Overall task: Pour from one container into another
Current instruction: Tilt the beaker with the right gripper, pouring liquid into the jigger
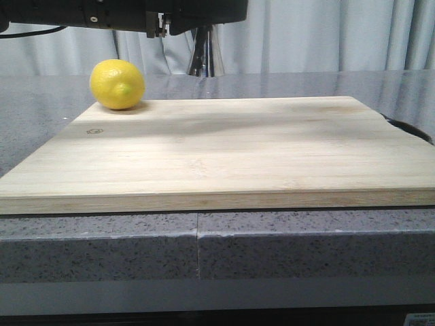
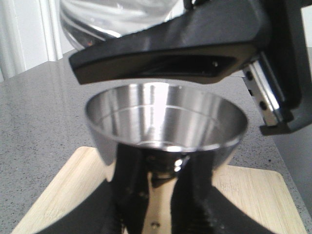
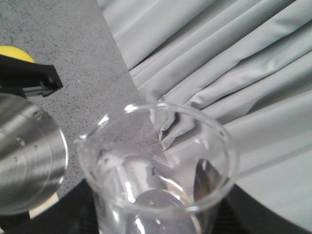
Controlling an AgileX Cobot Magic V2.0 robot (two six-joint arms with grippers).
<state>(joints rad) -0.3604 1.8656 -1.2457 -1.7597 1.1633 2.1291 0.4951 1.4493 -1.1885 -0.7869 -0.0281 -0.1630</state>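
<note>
Beaker [image 3: 161, 175] is thin glass, slick, fragile: right gripper [image 3: 156, 229] clamped low on body. Left gripper [image 2: 156, 204] pinches steel jigger [image 2: 165, 124] at waist, stiff, light.

A cutting board [image 1: 224, 153] lies on the surface [image 1: 41, 102], reaching almost to its front edge. A lemon [image 1: 117, 84] sits on the board's far left corner. Above the board, right of the lemon, the jigger [image 1: 206, 54] is held above the surface in the left end effector [image 2: 155, 195], its fingers on either side of the waist. The beaker [image 3: 158, 170], in the right end effector, hangs just beside and above the jigger's rim. A curtain [image 1: 326, 34] hangs behind everything.
</note>
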